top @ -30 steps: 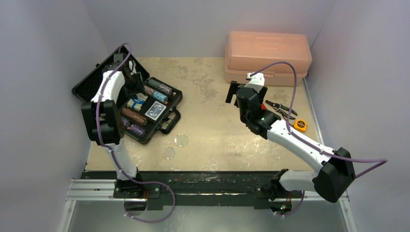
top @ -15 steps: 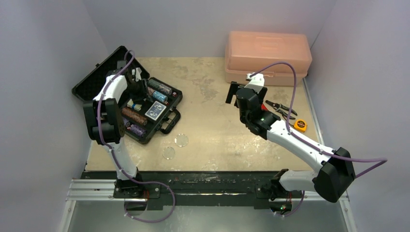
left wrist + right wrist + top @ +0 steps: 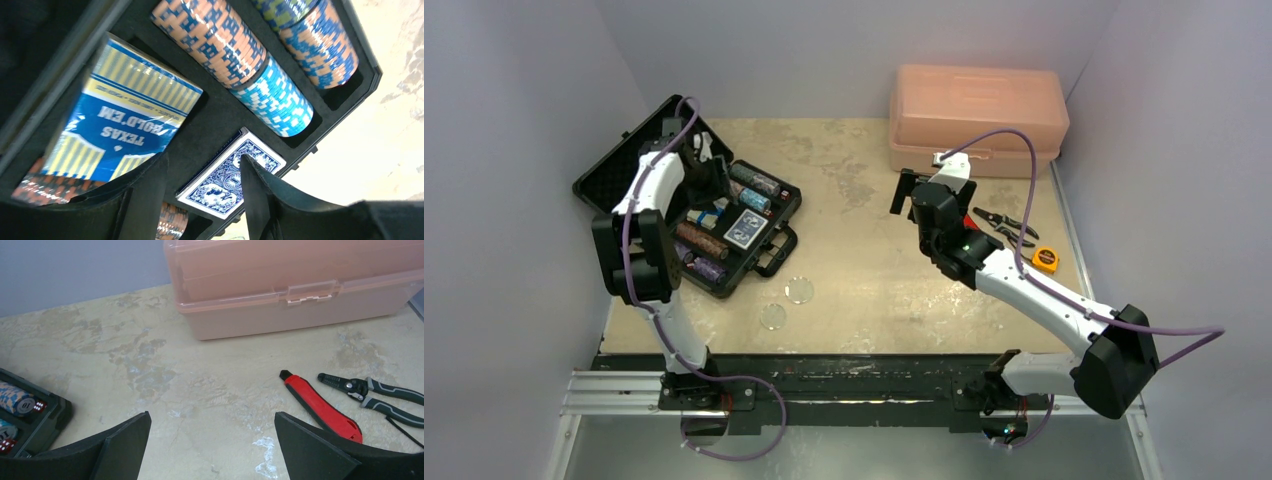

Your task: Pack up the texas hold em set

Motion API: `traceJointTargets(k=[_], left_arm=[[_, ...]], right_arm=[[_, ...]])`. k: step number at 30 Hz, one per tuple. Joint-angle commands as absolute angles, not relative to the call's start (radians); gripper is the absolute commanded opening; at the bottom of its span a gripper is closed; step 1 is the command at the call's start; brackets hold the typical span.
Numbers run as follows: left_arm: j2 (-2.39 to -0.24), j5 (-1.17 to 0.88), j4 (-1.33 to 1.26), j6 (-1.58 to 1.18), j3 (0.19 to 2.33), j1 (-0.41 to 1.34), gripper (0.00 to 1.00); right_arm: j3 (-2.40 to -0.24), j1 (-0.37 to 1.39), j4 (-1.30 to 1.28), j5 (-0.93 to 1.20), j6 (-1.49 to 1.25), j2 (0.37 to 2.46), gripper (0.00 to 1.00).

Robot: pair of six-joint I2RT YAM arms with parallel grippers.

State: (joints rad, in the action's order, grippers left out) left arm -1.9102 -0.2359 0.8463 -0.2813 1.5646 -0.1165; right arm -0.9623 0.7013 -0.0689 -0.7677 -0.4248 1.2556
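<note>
At the near part of the tabletop: two clear discs lie flat, close together, just in front of the briefcase's handle.
Left arm: rises from its base, bends at the elbow and reaches over the open briefcase, wrist turned down into the tray.
Left hand: fingers parted, nothing between them, low above the foam.
Briefcase contents: Texas Hold'em deck sits tilted, not flat in its slot; second deck lies flat in its slot; chip rows fill the channels beyond.
Only the left wrist view shows: the deck's tilt and print; overhead, the arm partly covers that slot.
Cannot tell: whether the left finger touches the tilted deck.
Right arm: stretched diagonally toward mid-tabletop, well apart from the briefcase.
Right hand: wide open, empty, above bare tabletop.
The right wrist view shows: tiny red dice at the briefcase's corner, the case itself cut off by the frame edge.
Far right: red-handled tool, pliers partly cut off, tape measure.
Far edge: pink toolbox, lid shut.
</note>
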Motion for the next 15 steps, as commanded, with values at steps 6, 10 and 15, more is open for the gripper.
traceJointTargets(k=[6, 10, 15], left_arm=[[-1.839, -0.065, 0.841, -0.32, 1.686, -0.15, 0.54], [-1.877, -0.031, 0.843, -0.323, 1.71, -0.178, 0.51], [-1.937, -0.054, 0.834, -0.309, 1.721, -0.212, 0.47]], right_arm=[[-0.962, 0.706, -0.031, -0.799, -0.411, 1.253, 0.99], [-0.962, 0.709, -0.03, -0.799, -0.41, 1.255, 0.99], [-0.96, 0.713, -0.027, -0.804, -0.408, 1.256, 0.99]])
